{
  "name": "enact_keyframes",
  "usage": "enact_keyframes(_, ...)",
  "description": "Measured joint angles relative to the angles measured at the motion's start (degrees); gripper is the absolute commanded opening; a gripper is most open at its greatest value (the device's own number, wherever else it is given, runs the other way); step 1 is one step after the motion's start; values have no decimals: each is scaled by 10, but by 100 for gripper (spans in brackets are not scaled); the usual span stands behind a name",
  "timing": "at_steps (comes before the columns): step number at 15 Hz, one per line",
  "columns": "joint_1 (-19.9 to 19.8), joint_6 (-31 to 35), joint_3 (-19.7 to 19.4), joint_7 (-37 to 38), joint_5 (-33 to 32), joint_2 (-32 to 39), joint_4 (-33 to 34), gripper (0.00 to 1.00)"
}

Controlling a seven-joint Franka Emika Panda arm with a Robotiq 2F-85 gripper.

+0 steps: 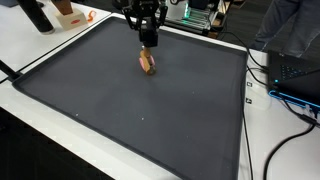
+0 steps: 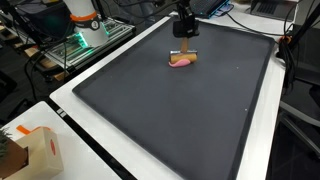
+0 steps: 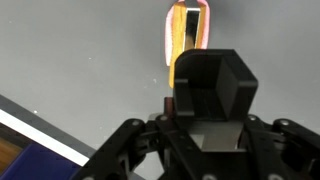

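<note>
In an exterior view: end effector holding a small pink-orange piece over the counter's dark mat. In an exterior view: piece lifted, so I judge the grasp made. Wrist view: piece ahead; I cannot tell the finger spread.

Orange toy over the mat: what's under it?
A pink piece shows beneath the orange toy. The contact patch is covered by the toy itself; the gripper is holding the toy.

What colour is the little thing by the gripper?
The thing is orange, pink-edged; wrist view.
</note>
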Motion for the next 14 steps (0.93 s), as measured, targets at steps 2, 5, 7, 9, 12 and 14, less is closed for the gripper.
enact_keyframes(2, -1, -11, 0, 25, -31, 1, 5, 23)
enact_keyframes(5, -2, -50, -4, 80, -100, -3, 13, 23)
enact_keyframes(7, -6, -89, -6, 107, -142, -10, 17, 23)
enact_keyframes(9, -8, -118, -7, 117, -164, -14, 19, 23)
enact_keyframes(12, -8, -139, -7, 124, -179, -14, 22, 23)
enact_keyframes(14, -8, -150, -6, 126, -188, -13, 25, 23)
